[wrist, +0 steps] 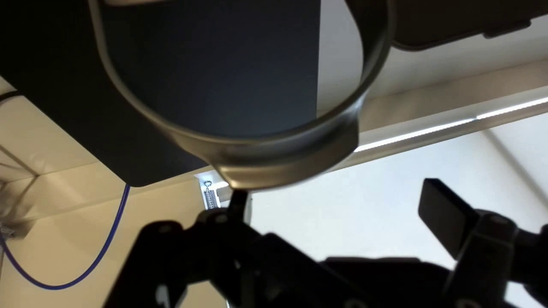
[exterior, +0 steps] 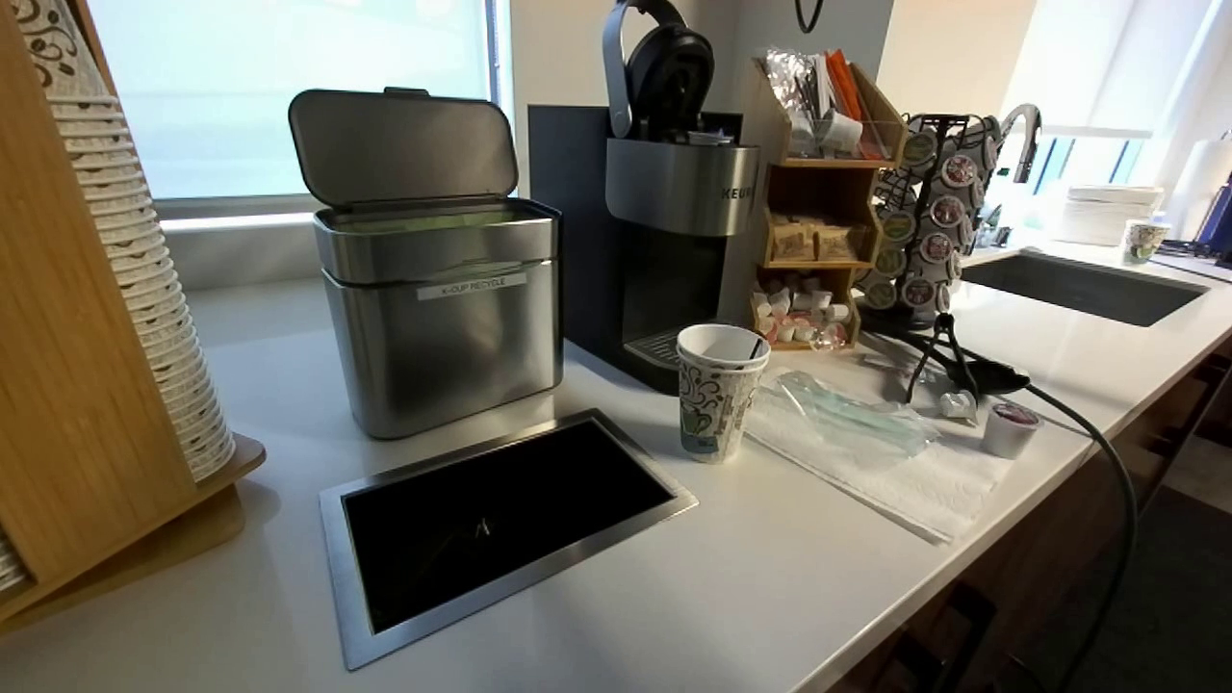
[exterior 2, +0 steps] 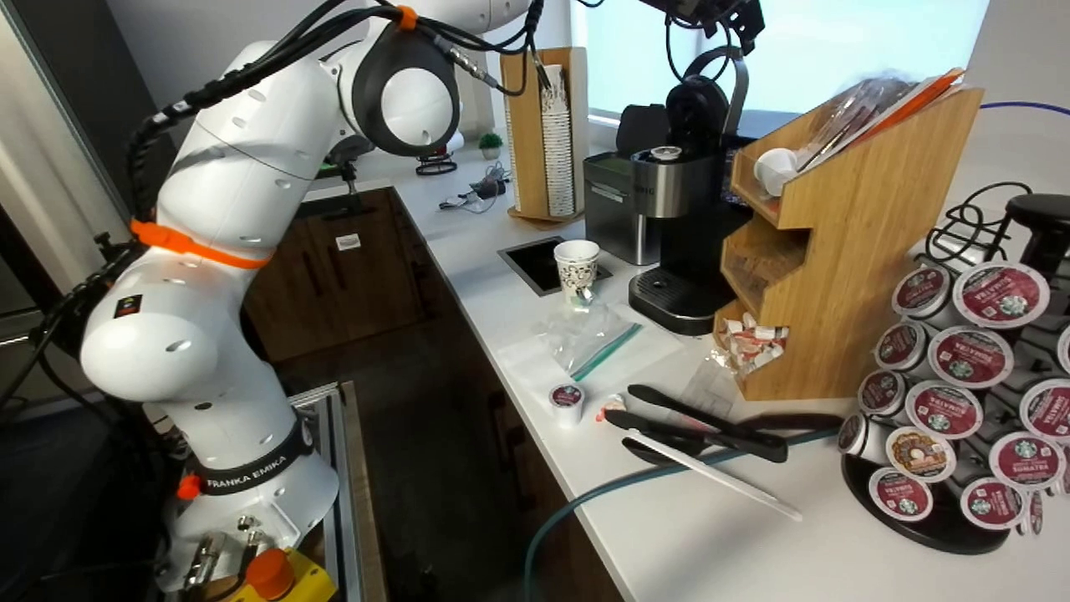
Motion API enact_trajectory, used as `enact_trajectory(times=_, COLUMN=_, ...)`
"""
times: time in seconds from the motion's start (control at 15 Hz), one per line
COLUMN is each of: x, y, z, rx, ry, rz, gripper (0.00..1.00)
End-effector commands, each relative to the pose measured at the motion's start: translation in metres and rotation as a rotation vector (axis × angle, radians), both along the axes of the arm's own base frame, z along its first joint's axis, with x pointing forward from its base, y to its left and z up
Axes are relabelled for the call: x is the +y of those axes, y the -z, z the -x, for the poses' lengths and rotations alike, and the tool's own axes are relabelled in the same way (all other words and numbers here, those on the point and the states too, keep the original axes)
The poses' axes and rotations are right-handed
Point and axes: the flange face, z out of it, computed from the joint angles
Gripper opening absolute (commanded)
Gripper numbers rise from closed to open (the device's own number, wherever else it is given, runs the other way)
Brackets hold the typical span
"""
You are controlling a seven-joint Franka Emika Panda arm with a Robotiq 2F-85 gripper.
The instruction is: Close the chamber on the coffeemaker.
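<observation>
Beneath a bright window (exterior: 260, 58), the smooth white desk (exterior: 741, 577) carries the black-and-silver Keurig coffeemaker (exterior: 664, 202) between a brushed-steel recycling bin (exterior: 452, 346) and a tan wooden organizer (exterior 2: 861, 293). Its round black chamber lid (exterior: 672, 72) stands raised, the silver arched handle (wrist: 278, 169) up with it — the chamber (exterior 2: 666, 154) is open. In the wrist view, the black pincer (wrist: 336, 201) has its 2 fingers well apart, 1 right by the handle; I cannot tell whether they touch. Nested white patterned paper cups (exterior: 714, 404) stand before the coffeemaker, just beside a steel-framed rectangular opening (exterior: 520, 577).
</observation>
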Motion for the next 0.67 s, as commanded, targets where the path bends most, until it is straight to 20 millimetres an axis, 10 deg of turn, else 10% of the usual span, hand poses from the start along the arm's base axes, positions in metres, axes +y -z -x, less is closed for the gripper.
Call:
enact_trajectory(times=0.0, x=0.006, y=-0.008, z=0.013, rx=0.082, ry=-0.035, rz=-0.009, gripper=1.00)
enact_trajectory(times=0.6, x=0.042, y=-0.009, z=0.050, rx=0.318, ry=-0.192, rz=-0.071, gripper=1.00)
